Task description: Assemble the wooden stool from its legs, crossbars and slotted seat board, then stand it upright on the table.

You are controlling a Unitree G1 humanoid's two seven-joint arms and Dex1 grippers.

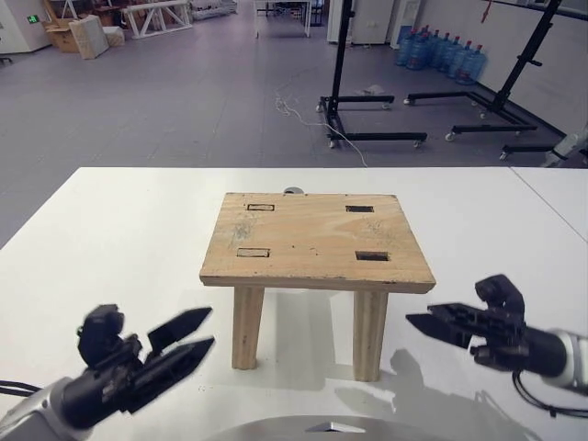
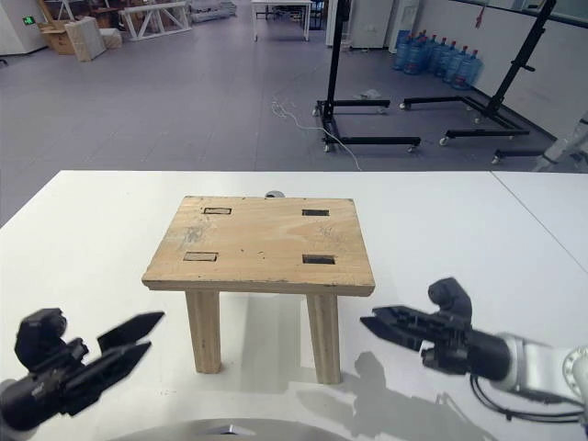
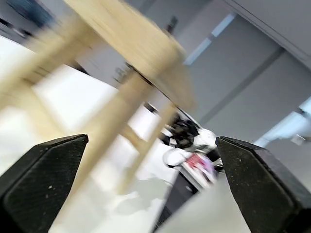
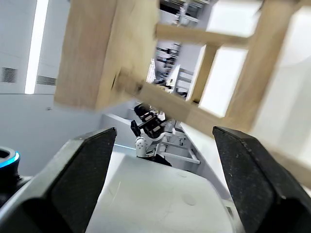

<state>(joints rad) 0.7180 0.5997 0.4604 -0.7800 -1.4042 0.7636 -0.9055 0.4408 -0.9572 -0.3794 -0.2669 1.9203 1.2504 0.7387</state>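
Stool (image 1: pixel 317 241) stands assembled, upright on the bench (image 1: pixel 119 230), between left pincer (image 1: pixel 208 329) and right pincer (image 1: pixel 418 318), both open, empty. Task appears complete; next, withdraw clear.

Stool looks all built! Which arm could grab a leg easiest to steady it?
Probably right, but only just. The right tool is open and points at the near right leg around mid-height. The left tool is open too, but sits nearer the robot.

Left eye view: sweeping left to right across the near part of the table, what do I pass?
left hand, open → stool's near left leg → stool's near right leg → right hand, open
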